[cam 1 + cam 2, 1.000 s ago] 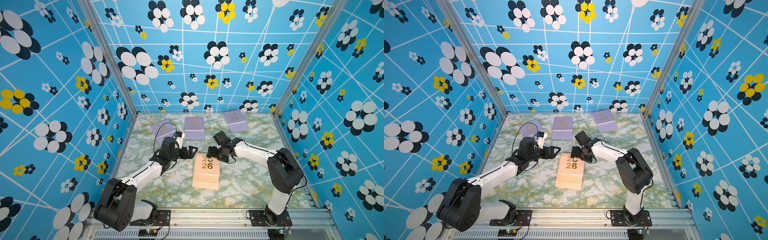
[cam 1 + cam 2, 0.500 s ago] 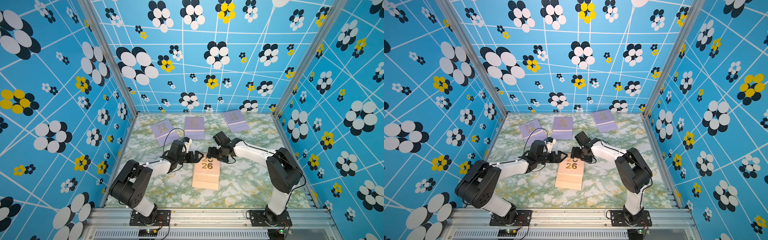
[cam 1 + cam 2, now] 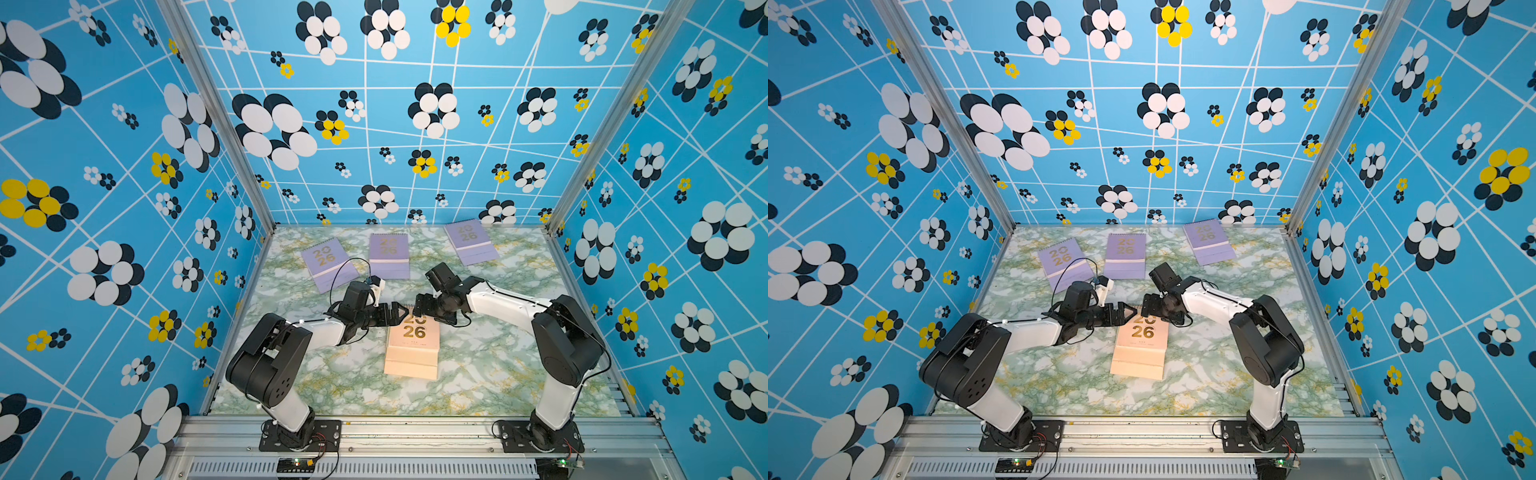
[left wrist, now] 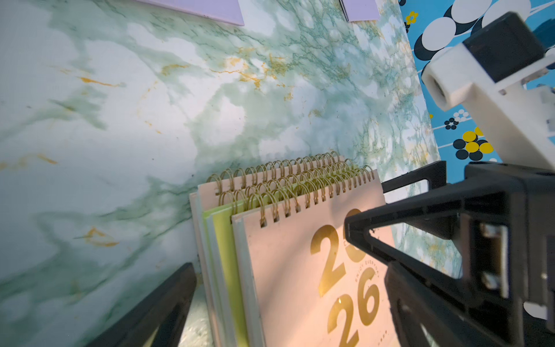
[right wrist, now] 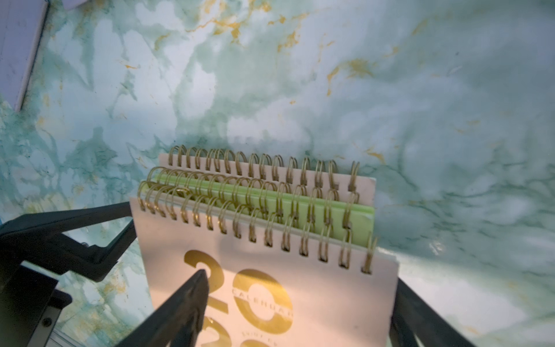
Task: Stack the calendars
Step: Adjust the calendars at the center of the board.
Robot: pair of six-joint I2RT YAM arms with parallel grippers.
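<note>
A stack of three calendars (image 3: 413, 345) lies mid-table: a peach one on top (image 4: 294, 270), a light green one (image 5: 345, 210) in the middle and a peach one below. Their gold spirals sit staggered, not flush. Three lilac calendars (image 3: 328, 262) (image 3: 388, 255) (image 3: 469, 241) lie flat along the back. My left gripper (image 3: 397, 316) is open at the stack's far left corner, one finger (image 4: 162, 306) beside the stack and the other over the cover. My right gripper (image 3: 420, 308) is open over the spiral end, one finger (image 5: 183, 309) above the cover and the other past the stack's side.
The marble-patterned table (image 3: 498, 374) is boxed in by blue flowered walls on three sides (image 3: 415, 124). Both arm bases stand on the metal rail (image 3: 415, 424) at the front. The two grippers' tips nearly meet above the stack's far edge.
My left arm came down at the stack's far left corner, still open. The right arm stayed put.
</note>
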